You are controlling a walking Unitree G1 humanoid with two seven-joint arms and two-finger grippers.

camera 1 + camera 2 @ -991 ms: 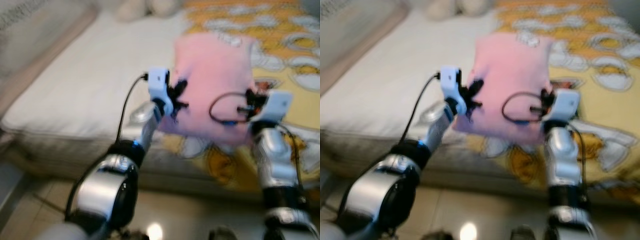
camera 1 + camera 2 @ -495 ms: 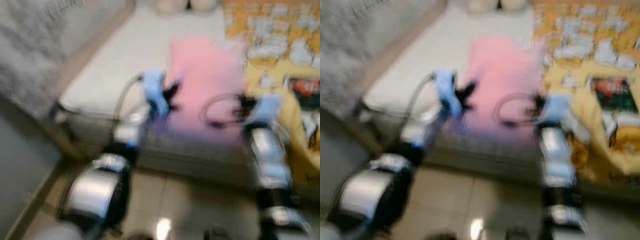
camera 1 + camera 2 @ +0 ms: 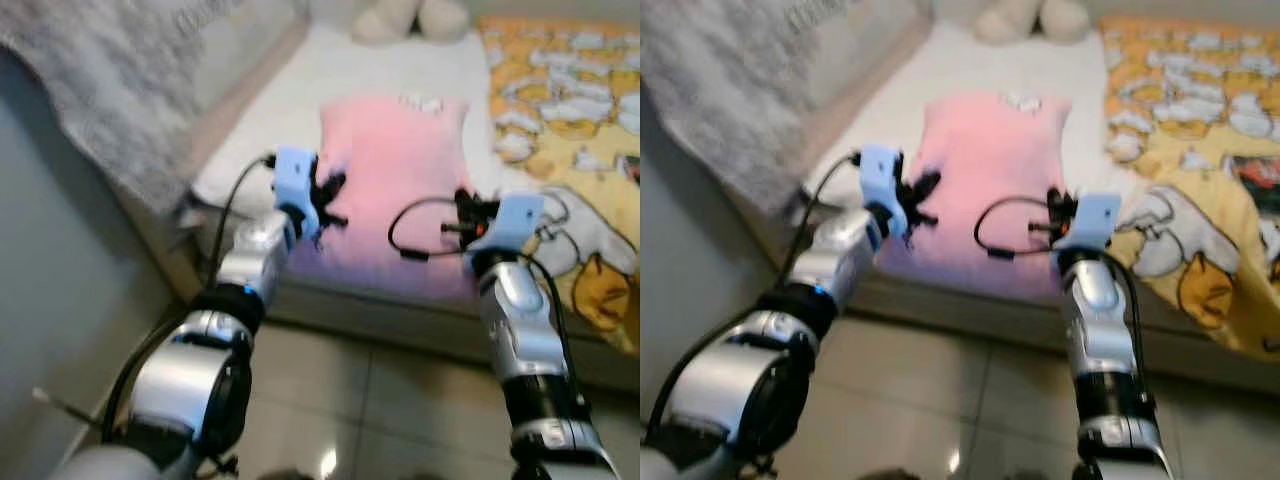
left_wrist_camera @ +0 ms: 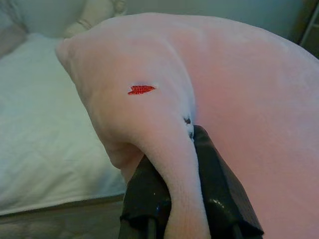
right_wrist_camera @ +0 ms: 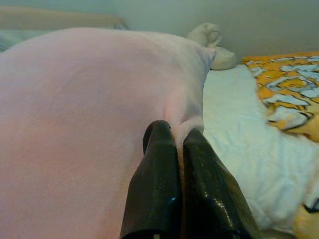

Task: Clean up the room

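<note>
Left eye view: pink pillow (image 3: 400, 190) is in the air over the near edge of the bed (image 3: 300, 90), held at its left and right side edges by my two hands. Its long axis runs from the bed's near edge toward the far end, with the near edge pointing at the robot. A small pale mark shows near its far edge; I cannot make out what it is.

Left hand (image 4: 169, 169) is closed tight on a fold of pink fabric at the pillow's left side edge; the fold runs between the two black fingers (image 4: 219, 189) and hides their inner faces. A small red stitched mark (image 4: 141, 89) sits on the fabric beyond the grip.

Right hand (image 5: 174, 144) pinches the right side edge, its fingers nearly together with a thin pleat of pillow between them. In the head views the fingers themselves show beyond the blue-white wrist housing, beside a black cable loop.

White sheet (image 5: 239, 129) lies bare beside the pillow. Right of it, an orange-and-yellow cartoon blanket (image 3: 1180, 130) drapes over the bed edge, cut off by the frame. A beige plush toy (image 3: 1020, 18) rests at the far end, partly cut off. A grey textured throw (image 3: 120, 70) hangs at left. Tiled floor (image 3: 380, 400) below. Both head views are slightly blurred.
</note>
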